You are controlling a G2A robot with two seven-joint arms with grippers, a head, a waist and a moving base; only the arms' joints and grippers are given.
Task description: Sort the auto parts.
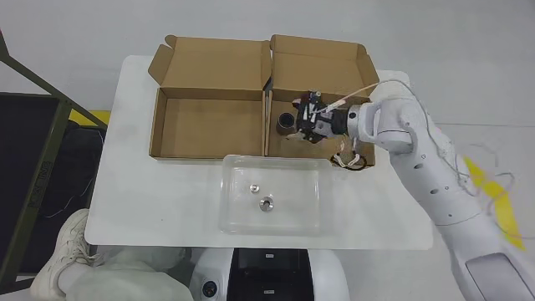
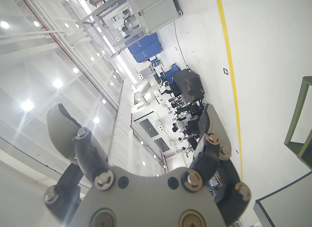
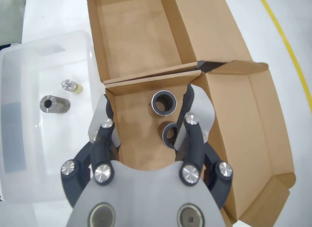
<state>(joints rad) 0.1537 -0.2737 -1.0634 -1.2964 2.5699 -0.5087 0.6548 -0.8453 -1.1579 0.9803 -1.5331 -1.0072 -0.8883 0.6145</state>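
A clear bin [image 1: 288, 217] sits on the white desk [image 1: 134, 184]. In it lie two metal parts: a fat round piece [image 3: 54, 104] with a hole and a small pin [image 3: 72, 87] just beside it. Two cardboard boxes stand side by side, touching, just behind the bin. The right box [image 3: 231, 106], behind the bin's right end, holds two black rings [image 3: 163, 103] close together. The right hand [image 3: 148, 97] hangs over those rings, fingers spread wide, holding nothing. The left box [image 3: 136, 30] stands behind the bin's left end. The left hand [image 2: 132, 110] faces the big room, fingers spread, holding nothing.
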